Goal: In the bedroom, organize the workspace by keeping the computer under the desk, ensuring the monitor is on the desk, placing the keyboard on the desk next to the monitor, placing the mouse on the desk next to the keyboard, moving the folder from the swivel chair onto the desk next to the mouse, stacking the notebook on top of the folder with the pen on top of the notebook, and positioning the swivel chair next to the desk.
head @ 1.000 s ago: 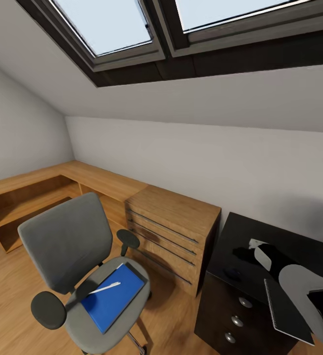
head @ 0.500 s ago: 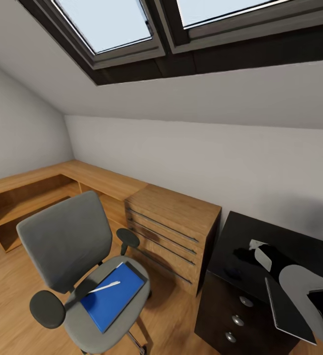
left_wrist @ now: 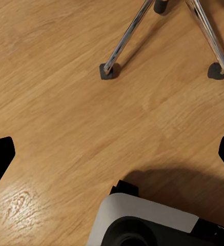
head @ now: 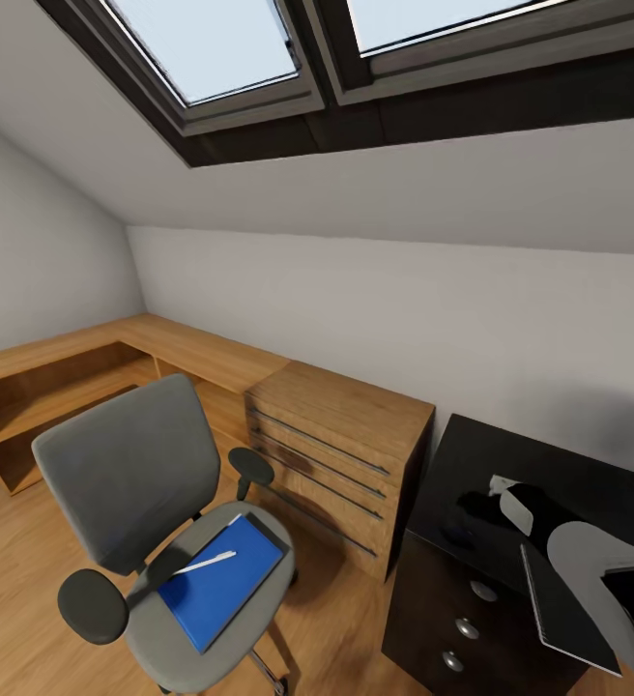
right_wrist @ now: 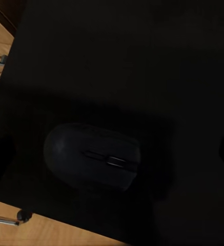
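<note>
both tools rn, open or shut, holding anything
left tool: open, empty, above the wooden floor
right tool: open, empty, above the mouse on the desk

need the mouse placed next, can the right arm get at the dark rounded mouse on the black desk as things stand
Probably yes: the right gripper hangs over the dark rounded mouse on the black desk top, jaws open, with nothing between them.

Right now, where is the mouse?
The mouse lies on the desk near its left end, at the head view's lower right, under the right claw.
</note>
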Tool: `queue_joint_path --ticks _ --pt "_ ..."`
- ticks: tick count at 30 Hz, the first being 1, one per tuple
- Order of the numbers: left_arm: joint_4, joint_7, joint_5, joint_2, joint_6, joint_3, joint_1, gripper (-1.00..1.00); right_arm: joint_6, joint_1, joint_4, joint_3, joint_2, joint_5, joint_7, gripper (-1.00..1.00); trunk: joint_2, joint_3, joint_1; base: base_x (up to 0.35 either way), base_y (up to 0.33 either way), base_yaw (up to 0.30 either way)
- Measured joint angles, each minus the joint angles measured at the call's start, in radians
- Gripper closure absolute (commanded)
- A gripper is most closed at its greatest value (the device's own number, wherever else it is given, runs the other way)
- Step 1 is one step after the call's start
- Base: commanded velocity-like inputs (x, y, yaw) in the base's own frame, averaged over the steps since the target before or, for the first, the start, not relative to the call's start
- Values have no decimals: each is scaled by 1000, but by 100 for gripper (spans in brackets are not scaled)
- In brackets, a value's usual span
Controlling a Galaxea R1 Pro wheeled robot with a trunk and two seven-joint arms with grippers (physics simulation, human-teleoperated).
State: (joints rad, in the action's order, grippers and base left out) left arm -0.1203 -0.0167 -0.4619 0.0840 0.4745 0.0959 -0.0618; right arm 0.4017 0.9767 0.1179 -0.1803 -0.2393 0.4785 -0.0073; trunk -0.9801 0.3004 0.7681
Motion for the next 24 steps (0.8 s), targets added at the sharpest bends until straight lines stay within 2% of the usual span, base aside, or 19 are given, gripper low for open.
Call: queue_joint_path --ticks 14,24 --pt "0 1 0 1 0 0 0 -100 5 0 -1 0 2 0 -1 -100 0 0 0 0 0 0" --pt "0 0 0 1 0 0 0 -100 5 0 -2 0 3 0 0 -100 -70 31 38 0 0 0"
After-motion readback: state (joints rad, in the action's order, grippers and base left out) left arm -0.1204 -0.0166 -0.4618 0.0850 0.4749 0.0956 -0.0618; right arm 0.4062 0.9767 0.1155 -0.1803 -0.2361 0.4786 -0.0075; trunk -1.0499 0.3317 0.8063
